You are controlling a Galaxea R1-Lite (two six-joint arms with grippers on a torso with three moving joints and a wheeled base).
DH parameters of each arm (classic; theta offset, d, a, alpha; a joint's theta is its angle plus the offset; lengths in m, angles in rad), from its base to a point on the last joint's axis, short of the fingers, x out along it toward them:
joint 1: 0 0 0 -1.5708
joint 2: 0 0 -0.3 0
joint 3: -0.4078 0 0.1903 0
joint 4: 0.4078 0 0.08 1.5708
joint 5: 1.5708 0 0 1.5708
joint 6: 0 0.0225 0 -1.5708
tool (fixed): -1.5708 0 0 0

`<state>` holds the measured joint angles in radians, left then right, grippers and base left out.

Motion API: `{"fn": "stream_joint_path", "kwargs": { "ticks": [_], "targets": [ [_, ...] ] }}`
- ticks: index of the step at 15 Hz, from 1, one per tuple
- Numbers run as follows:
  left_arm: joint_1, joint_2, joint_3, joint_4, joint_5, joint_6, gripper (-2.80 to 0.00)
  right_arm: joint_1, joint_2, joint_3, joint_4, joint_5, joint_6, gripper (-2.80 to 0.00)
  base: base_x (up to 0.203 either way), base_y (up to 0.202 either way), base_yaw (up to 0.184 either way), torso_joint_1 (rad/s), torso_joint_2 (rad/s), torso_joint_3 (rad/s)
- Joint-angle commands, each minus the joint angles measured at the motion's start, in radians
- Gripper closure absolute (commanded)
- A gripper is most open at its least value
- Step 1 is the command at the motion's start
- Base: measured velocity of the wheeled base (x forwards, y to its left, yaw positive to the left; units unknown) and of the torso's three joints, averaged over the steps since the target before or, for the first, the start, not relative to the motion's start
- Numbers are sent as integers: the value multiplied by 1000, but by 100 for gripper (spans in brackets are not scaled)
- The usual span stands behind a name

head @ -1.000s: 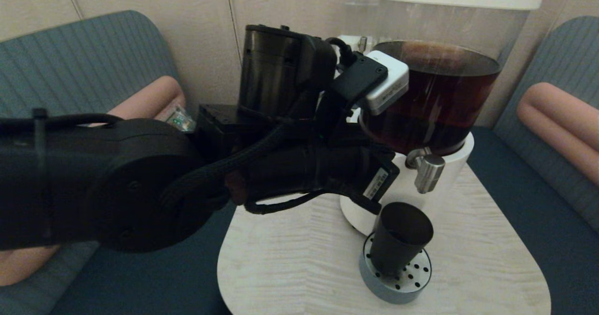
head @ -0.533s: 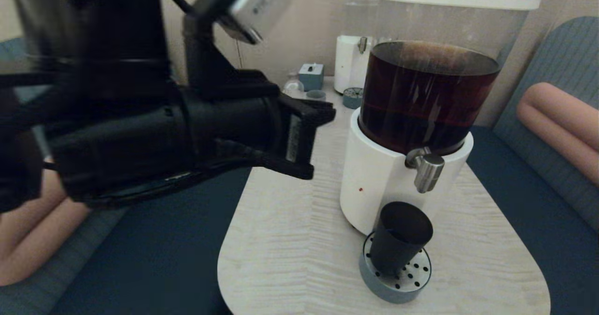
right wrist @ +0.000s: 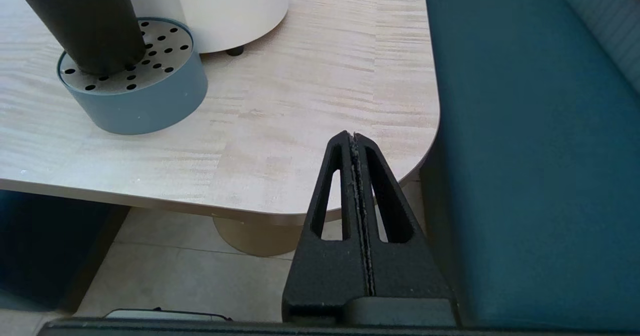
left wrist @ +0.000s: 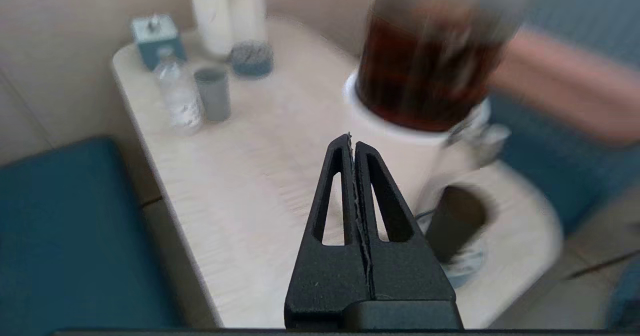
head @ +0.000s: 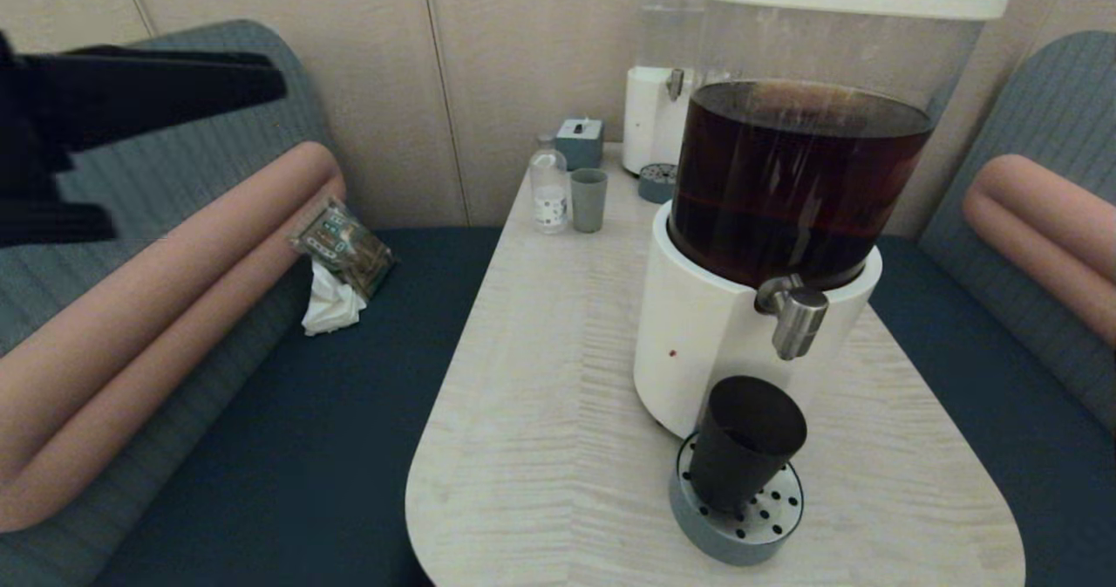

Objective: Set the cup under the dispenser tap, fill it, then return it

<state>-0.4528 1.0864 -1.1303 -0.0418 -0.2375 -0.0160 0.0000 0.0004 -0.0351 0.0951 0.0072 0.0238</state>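
The matte black cup (head: 745,443) stands upright on the round perforated drip tray (head: 757,535), directly below the brushed-steel dispenser tap (head: 798,317) of the white-based dispenser (head: 697,343) with its dark brown tank. Nothing holds the cup. My left arm (head: 131,98) is raised at the far left, well away from the table. Its wrist view shows the left gripper (left wrist: 352,144) shut and empty, high above the table, with the cup (left wrist: 455,228) off to one side. My right gripper (right wrist: 352,139) is shut and empty off the table's near right corner; the cup (right wrist: 85,21) is not far from it.
At the table's far end stand a pale grey-blue tumbler (head: 588,201), a small bottle (head: 549,190), a blue box (head: 580,142) and a clear-tank dispenser (head: 667,72) with its own tray (head: 656,183). Upholstered benches flank the table; a packet and tissue (head: 340,255) lie on the left bench.
My left arm has swung from in front of the big dispenser up and away to the left, uncovering the far end of the table. The cup has stayed on the drip tray.
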Motion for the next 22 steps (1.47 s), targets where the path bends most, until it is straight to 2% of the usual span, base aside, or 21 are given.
{"fn": "stream_joint_path", "kwargs": {
  "ticks": [1, 2, 3, 6, 8, 11, 14, 17, 18, 22],
  "targets": [
    [81, -151, 13, 4, -131, -166, 0, 0, 0, 0, 0, 0, 0, 0, 0, 0, 0, 0, 0, 0],
    [105, -184, 22, 5, -165, -261, 0, 0, 0, 0, 0, 0, -1, 0, 0, 0, 0, 0, 0, 0],
    [136, -207, 56, 5, -187, -295, 0, 0, 1, 0, 0, 0, -1, 0, 0, 0, 0, 0, 0, 0],
    [211, -325, 271, -7, -298, -298, 0, 0, 1, 0, 0, 0, 0, 0, 0, 0, 0, 0, 0, 0],
    [243, -382, 432, -67, -388, -269, 0, 0, 1, 0, 0, 0, 1, 0, 0, 0, 0, 0, 0, 0],
    [257, -362, 622, -211, -448, -167, 0, 0, 1, 0, 0, 0, 1, 0, 0, 0, 0, 0, 0, 0],
    [260, -294, 703, -321, -488, -105, 0, 0, 1, 0, 0, 0, 1, 0, 0, 0, 0, 0, 0, 0],
    [256, -238, 707, -352, -503, -74, 0, 0, 1, 0, 0, 0, 1, 0, 0, 0, 0, 0, 0, 0],
    [252, -213, 704, -360, -502, -56, -280, 0, 1, 0, 0, 0, 1, 0, 0, 0, 0, 0, 0, 0],
    [246, -62, 704, -470, -506, -14, -280, 0, 0, 0, 0, 0, 0, 0, 0, 0, 0, 0, 0, 0]
  ]
}}
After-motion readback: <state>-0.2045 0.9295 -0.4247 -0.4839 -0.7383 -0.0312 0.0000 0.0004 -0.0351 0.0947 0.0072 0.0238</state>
